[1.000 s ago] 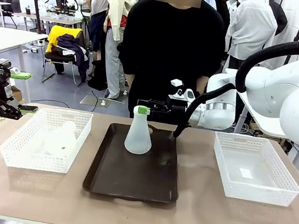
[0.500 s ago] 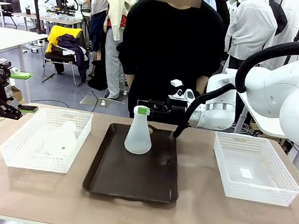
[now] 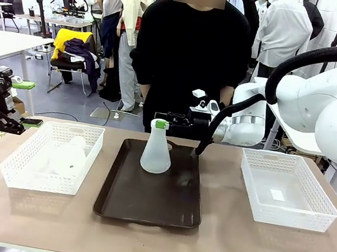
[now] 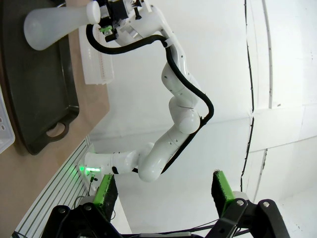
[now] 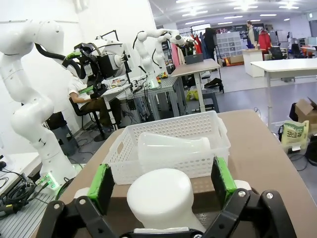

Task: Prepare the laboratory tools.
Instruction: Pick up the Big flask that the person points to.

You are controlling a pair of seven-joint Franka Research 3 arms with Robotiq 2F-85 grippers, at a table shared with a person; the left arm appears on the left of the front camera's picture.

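Hanging left of the surface [image 3: 233,242], the left tool [image 4: 163,188] gapes, empty. One translucent frosted-white conical flask [image 3: 73,148] lies in a white mesh basket [image 3: 41,183]; a second flask [image 3: 156,153] stands on the dark brown rectangular tray [image 3: 147,207], the right tool [image 5: 161,179] spread wide around its neck.

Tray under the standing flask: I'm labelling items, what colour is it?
The tray is dark brown; front view shows it best.

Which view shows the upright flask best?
Front view: the flask shows whole, upright on the tray. Left wrist view has it sideways in a corner; right wrist view, its top inside the open right end effector.
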